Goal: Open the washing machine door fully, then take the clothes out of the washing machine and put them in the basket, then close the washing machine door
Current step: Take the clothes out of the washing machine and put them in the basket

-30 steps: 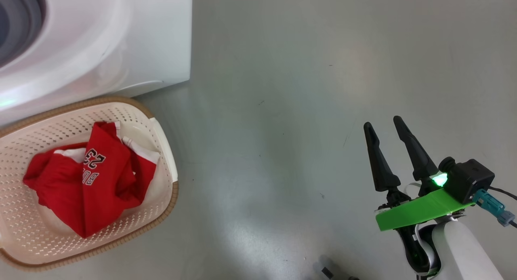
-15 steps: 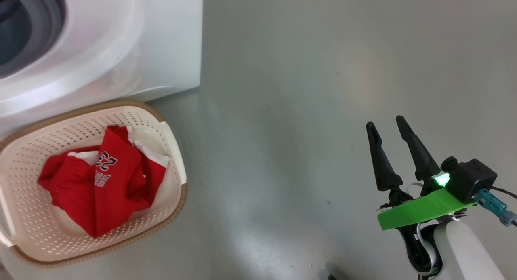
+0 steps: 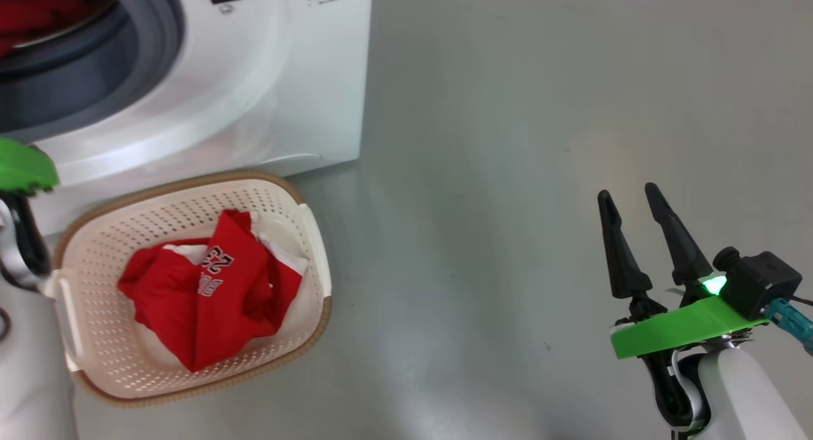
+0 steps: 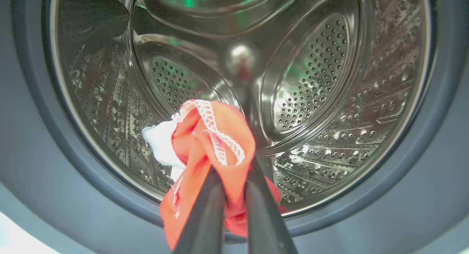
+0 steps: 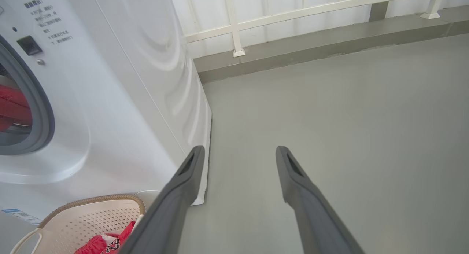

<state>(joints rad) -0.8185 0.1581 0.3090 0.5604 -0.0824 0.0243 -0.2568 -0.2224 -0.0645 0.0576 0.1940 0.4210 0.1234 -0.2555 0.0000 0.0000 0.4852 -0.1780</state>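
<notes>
Left gripper [image 4: 233, 175] pinching soft red-white garment [image 4: 216, 136] at perforated steel drum [image 4: 329, 100] mouth. Second crumpled red garment [image 3: 209, 300] in perforated cream basket [image 3: 108, 237], near washing machine [image 3: 286, 78]. Right gripper [image 3: 627, 192] spread, empty, far right.

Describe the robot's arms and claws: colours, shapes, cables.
The right claw and left claw each have two long, tapering dark fingers. Behind the right one sit a green bracket, a black camera, a green light, a teal plug and a pale forearm.

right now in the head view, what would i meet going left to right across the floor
basket with red clothes in it → bare grey floor → right gripper, fingers apart
</notes>
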